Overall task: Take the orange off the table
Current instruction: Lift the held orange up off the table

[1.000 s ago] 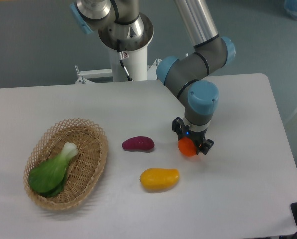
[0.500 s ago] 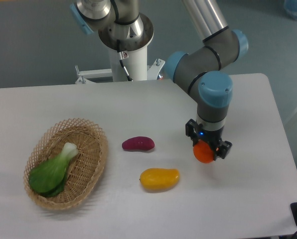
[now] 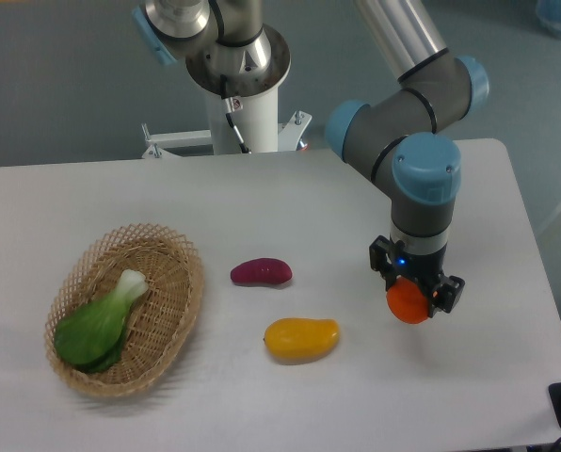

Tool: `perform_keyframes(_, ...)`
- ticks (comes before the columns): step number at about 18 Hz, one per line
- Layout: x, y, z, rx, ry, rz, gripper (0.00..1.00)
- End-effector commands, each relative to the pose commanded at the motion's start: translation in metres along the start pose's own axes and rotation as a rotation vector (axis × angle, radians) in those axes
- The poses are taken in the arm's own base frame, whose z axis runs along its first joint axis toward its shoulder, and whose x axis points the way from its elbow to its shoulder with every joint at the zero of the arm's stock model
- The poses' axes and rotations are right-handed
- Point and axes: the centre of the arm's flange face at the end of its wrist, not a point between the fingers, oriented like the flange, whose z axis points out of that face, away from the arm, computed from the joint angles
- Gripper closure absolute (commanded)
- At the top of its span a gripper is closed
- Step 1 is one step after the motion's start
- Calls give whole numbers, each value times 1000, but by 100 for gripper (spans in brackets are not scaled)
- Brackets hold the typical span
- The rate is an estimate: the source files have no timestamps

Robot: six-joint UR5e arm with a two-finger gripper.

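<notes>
On the right half of the table: 1 orange, held by the arm's gripper.
Orange (image 3: 408,302): small, round, bright orange, clamped between the 2 black fingers, only its lower part showing beneath them.
Orange's place: over the white tabletop toward its right side, right of the mango and well apart from the basket; it hangs well clear of the surface.
Gripper (image 3: 416,295): pointing straight down, fingers closed against the sides of the orange, a small blue light showing on its black body.
Arm (image 3: 424,184): grey tubes with light blue joint caps, reaching in from the top of the picture and bending down at the wrist above the fruit.
Table (image 3: 262,188): large, flat, white and matte, with a rounded corner at the upper right.
Mango (image 3: 301,338): 1 long yellow-orange fruit lying flat, left of the orange and slightly nearer the camera.
Sweet potato (image 3: 261,272): 1 purple oblong lying flat, beyond the mango and nearer the basket.
Basket (image 3: 182,282): woven, oval, at the left of the table.
Bok choy (image 3: 102,321): 1 green leafy vegetable with a pale stalk, lying inside the basket.
Base (image 3: 238,71): white column with a metal flange, behind the far edge of the table.
</notes>
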Motion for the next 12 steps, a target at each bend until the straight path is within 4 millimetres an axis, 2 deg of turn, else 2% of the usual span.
perform_keyframes(12, -3, 2, -1, -31, 3, 3, 40)
